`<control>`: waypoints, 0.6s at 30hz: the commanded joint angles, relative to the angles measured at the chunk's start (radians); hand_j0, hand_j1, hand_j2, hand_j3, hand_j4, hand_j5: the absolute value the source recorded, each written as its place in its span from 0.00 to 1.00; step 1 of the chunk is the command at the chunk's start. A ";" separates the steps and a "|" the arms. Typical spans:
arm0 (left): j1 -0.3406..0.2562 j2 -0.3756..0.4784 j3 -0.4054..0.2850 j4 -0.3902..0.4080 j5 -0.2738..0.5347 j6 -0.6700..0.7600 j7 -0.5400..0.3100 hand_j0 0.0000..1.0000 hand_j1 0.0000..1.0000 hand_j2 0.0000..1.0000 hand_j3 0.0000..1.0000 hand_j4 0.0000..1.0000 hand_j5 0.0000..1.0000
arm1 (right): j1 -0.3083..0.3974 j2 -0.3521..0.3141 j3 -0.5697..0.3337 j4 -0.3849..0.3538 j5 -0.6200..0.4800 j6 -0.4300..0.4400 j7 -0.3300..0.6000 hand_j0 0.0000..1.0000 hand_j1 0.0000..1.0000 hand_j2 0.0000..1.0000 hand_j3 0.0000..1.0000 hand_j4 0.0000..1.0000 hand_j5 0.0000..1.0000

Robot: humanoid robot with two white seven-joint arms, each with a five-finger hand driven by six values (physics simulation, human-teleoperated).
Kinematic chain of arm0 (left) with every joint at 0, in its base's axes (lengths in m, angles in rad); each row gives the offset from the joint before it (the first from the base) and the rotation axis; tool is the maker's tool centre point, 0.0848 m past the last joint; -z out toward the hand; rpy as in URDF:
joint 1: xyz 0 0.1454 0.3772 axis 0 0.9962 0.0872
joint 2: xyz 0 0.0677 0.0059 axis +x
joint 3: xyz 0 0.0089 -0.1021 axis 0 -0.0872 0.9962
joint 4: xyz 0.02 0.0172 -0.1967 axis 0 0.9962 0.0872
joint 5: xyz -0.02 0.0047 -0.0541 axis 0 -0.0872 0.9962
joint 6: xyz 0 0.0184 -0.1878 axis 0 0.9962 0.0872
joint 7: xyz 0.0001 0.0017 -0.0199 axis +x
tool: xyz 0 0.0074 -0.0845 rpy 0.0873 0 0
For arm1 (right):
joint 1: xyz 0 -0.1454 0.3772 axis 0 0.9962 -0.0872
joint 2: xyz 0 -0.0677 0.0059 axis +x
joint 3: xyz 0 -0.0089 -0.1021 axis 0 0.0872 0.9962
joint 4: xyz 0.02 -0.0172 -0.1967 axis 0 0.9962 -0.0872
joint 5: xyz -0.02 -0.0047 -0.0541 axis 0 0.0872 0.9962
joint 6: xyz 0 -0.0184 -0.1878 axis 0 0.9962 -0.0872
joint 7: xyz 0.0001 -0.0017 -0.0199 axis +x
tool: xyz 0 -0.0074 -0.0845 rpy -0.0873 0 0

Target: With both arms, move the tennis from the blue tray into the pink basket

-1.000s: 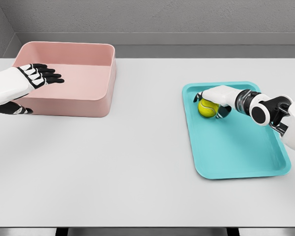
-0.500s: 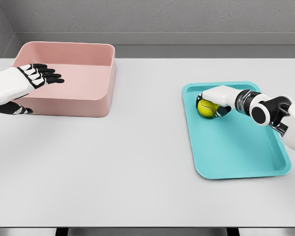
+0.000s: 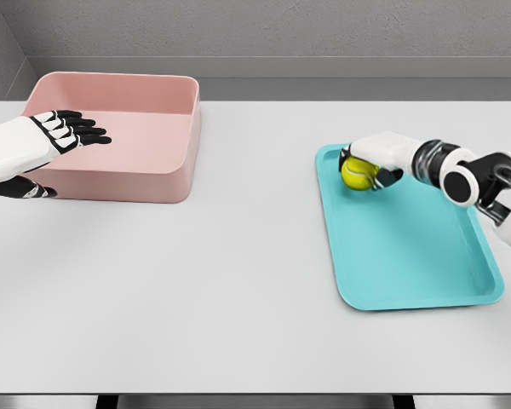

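I'm lifting the tennis ball (image 3: 358, 174), my right hand (image 3: 376, 159) clamped around it, off the blue tray (image 3: 409, 256) (left hand (image 3: 43, 143), fingers apart, waiting at the pink basket (image 3: 128, 170)).

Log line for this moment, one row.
right hand: shut on tennis ball | over blue tray | left hand: open, at pink basket

Ball (image 3: 357, 174) in right hand (image 3: 376, 159), over tray (image 3: 409, 256) far-left corner; basket (image 3: 119, 136) under left hand (image 3: 43, 145).
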 commanded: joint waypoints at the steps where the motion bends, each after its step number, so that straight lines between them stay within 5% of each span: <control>1: 0.000 0.001 0.000 0.000 0.007 0.001 0.001 1.00 1.00 1.00 1.00 1.00 1.00 | 0.000 -0.008 -0.031 -0.020 0.002 -0.003 0.010 0.56 0.56 0.56 0.56 0.56 0.56; 11: 0.000 0.001 0.000 0.000 0.007 0.001 0.001 1.00 1.00 1.00 1.00 1.00 1.00 | 0.003 -0.001 -0.046 -0.181 0.003 -0.012 0.034 0.56 0.56 0.56 0.56 0.56 0.56; 18: -0.002 0.000 0.000 0.002 0.007 0.001 0.001 1.00 1.00 1.00 1.00 1.00 1.00 | 0.005 0.054 -0.032 -0.184 0.002 -0.133 0.031 0.56 0.56 0.56 0.56 0.56 0.56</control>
